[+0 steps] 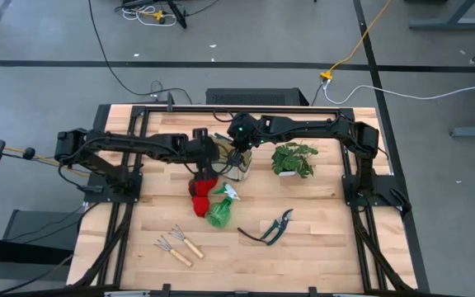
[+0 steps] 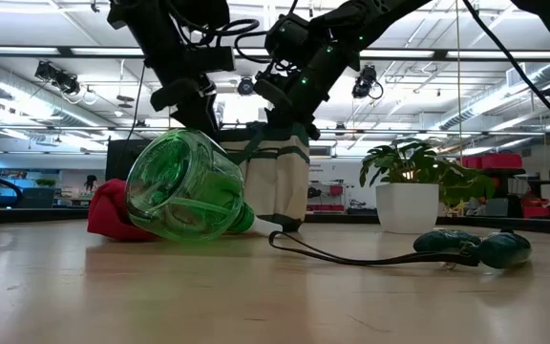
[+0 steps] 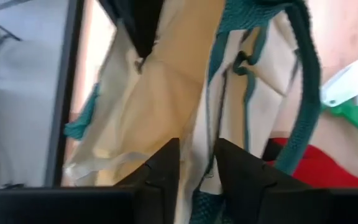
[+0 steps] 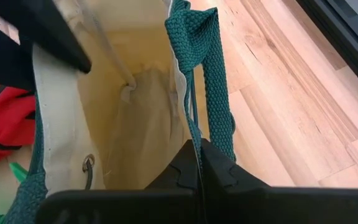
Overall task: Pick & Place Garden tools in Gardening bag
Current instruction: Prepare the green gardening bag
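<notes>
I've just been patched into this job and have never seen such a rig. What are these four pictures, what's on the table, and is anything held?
Two dark robot arms work at a wooden table. One picture looks straight down, one looks level across the tabletop, and two come from cameras on the wrists. Both arms meet at the gardening bag. The right gripper is shut on the bag's green trim. The left gripper has the bag's edge between its slightly parted fingers. On the table lie red gloves, a green spray bottle, pruning shears, two small rakes and a potted plant.
</notes>
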Motion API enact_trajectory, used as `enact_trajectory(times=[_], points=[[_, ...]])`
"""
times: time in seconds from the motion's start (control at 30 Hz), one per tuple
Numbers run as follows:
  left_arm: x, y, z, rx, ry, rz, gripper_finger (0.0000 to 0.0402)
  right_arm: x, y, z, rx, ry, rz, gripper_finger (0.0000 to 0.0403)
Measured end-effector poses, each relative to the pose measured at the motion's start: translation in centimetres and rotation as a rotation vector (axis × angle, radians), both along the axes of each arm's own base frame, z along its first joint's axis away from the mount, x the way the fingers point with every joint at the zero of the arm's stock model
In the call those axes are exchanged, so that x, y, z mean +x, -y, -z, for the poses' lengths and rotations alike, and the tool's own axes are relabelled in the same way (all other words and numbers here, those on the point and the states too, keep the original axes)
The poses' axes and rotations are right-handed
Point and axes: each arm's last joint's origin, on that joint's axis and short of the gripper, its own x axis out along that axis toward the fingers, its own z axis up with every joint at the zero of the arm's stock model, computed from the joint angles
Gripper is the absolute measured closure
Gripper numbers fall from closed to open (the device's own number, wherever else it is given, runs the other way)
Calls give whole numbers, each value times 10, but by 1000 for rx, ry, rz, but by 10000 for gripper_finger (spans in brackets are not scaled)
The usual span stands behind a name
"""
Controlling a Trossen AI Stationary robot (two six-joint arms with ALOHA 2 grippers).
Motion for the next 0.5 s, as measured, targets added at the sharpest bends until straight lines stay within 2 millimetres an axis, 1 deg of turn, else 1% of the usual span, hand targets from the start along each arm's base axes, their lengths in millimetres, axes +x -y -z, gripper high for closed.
enact_trajectory(times=[0.2,0.33,0.5], points=[[0,1,0,-29,4,19,388,0,0,0,-1,1,0,401],[0,1,0,-31,4,21,391,0,1,0,-1,1,1,401],[-1,3,1,-89,-2,55,395,-1,4,0,-1,0,10,402]])
